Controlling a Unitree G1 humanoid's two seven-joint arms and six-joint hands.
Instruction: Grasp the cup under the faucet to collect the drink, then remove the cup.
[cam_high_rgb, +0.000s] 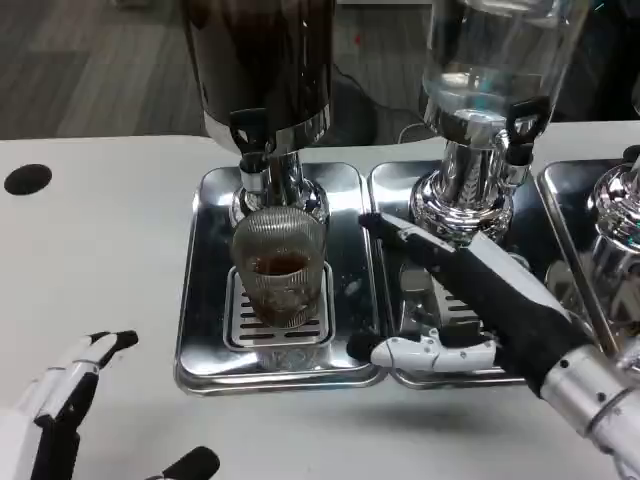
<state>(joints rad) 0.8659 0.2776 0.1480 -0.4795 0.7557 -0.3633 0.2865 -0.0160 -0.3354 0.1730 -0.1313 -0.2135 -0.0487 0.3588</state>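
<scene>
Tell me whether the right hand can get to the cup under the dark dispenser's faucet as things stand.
Probably yes. The right hand lies open beside the cup, fingers pointing toward it, with only bare tray between them. The faucet sits above, not in the sideways path.

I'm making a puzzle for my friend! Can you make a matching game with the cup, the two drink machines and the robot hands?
Things:
1. ribbed cup
2. dark dispenser
3. clear dispenser
4. right robot hand

Places or states:
A. reaching with fingers apart, beside the cup
B. holds a dark drink up top
C. on the grate under the faucet, a little brown drink inside
D. see-through tank

Pairs: 1-C, 2-B, 3-D, 4-A
</scene>
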